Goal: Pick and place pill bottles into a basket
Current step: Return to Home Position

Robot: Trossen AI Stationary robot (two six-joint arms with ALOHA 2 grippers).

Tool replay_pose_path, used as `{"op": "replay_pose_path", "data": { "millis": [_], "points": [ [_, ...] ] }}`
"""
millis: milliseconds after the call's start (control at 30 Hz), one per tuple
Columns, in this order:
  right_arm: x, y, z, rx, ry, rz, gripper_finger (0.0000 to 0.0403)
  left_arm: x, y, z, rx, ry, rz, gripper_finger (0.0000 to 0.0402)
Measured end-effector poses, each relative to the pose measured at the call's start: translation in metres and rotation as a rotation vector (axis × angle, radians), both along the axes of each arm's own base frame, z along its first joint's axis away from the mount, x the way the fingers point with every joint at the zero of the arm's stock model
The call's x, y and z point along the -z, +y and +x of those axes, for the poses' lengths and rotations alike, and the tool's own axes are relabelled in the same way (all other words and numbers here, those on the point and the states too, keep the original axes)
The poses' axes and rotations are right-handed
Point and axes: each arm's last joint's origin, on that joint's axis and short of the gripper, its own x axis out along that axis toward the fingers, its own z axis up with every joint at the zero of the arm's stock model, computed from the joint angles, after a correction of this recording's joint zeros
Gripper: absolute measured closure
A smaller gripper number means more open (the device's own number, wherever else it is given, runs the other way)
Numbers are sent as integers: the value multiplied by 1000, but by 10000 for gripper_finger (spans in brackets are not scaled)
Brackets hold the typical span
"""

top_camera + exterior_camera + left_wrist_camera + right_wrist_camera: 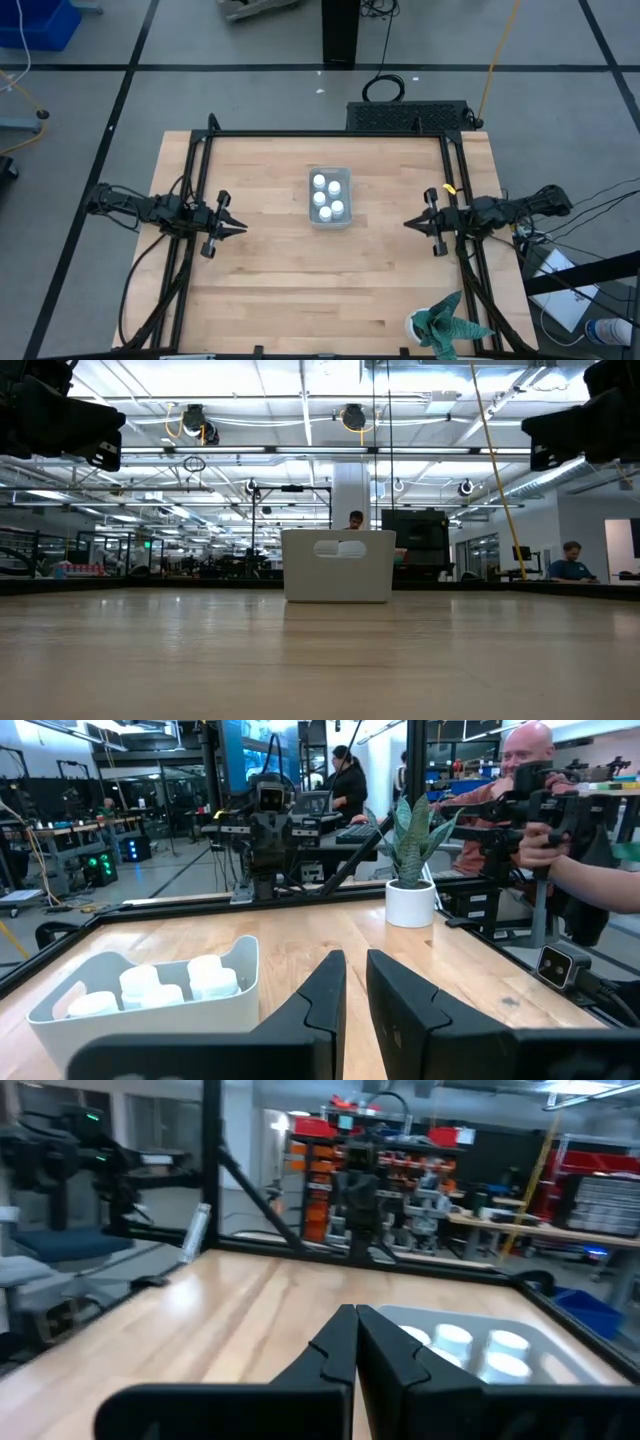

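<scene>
The pill bottles [321, 197] are tiny white cylinders with round white caps, and all that are in sight stand upright inside the basket [330, 171]. Five caps can be counted from above, crowded close together. There is one basket, a small pale grey bin with rounded corners and tall walls. In the low view an oblong grip slot shows in its facing wall. It sits on the wooden worktop [280, 290], midway between the two arms. The left tool [243, 228] hangs well to the left of the basket and points toward it. Its fingers are drawn almost together, with a thin slit between them and nothing in them. The right tool [408, 223] hangs well to the right of the basket, also facing it, with its fingers pressed together and nothing held. One green spiky plant [445, 325] in a white pot stands far from the basket at the worktop's near right corner. One black mesh pad [408, 115] lies beyond the basket past the far edge.
</scene>
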Motion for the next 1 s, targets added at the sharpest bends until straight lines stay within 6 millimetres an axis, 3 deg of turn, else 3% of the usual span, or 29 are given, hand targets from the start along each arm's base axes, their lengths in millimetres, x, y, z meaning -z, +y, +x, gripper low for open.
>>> {"op": "replay_pose_path", "data": {
  "millis": [333, 1000],
  "points": [
    [3, -14, 2, 34, 22, 10, 403, 0, 0, 0, 0, 0, 0, 350],
    [4, -14, 3, 37, 34, 23, 399, 0, 0, 0, 0, 0, 0, 350]
  ]
}}
